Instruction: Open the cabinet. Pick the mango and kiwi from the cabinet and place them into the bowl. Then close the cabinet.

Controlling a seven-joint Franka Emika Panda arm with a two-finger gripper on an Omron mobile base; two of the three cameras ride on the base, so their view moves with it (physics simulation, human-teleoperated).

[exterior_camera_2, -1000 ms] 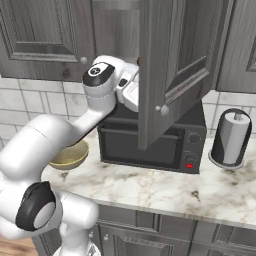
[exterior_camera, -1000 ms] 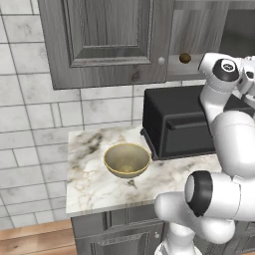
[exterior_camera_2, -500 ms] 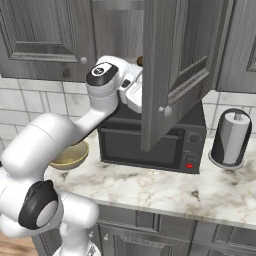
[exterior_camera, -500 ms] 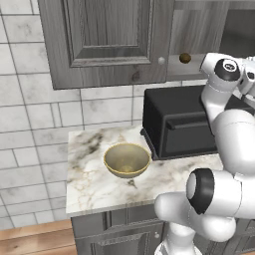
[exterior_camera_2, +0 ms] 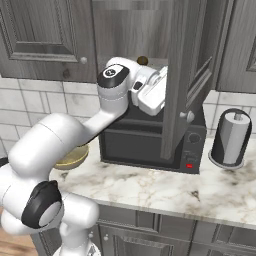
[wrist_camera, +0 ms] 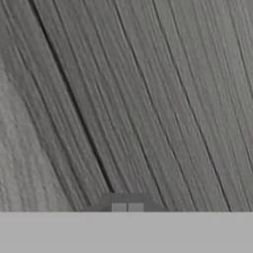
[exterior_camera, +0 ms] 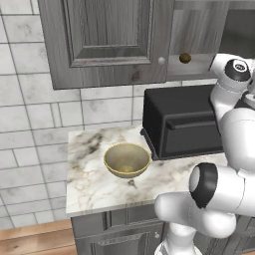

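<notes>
The cabinet's [exterior_camera: 107, 40] left door is closed, and its right door [exterior_camera_2: 186, 75] stands swung out, edge-on in the right base view. My gripper [exterior_camera_2: 161, 87] is behind that door, against its inner face, above the oven. In the hand view the shut fingertips [wrist_camera: 127, 207] nearly touch close-up grey wood grain, with nothing between them. The brown kiwi [exterior_camera: 185, 58] lies on the lower shelf of the open cabinet, and the kiwi [exterior_camera_2: 142, 60] sits just above my wrist in the right base view. The tan-gold bowl [exterior_camera: 127, 159] stands on the marble counter left of the oven. The mango is hidden.
A black toaster oven [exterior_camera: 182, 124] fills the counter under the open cabinet. A grey canister with a white roll [exterior_camera_2: 232, 137] stands to its right. The marble counter [exterior_camera: 89, 174] ends at a tiled wall on the left. My arm hides part of the bowl [exterior_camera_2: 75, 157].
The right cabinet door has swung further outward, and my hand has moved to the right with it along the door's inner face. The fingers stayed shut.
</notes>
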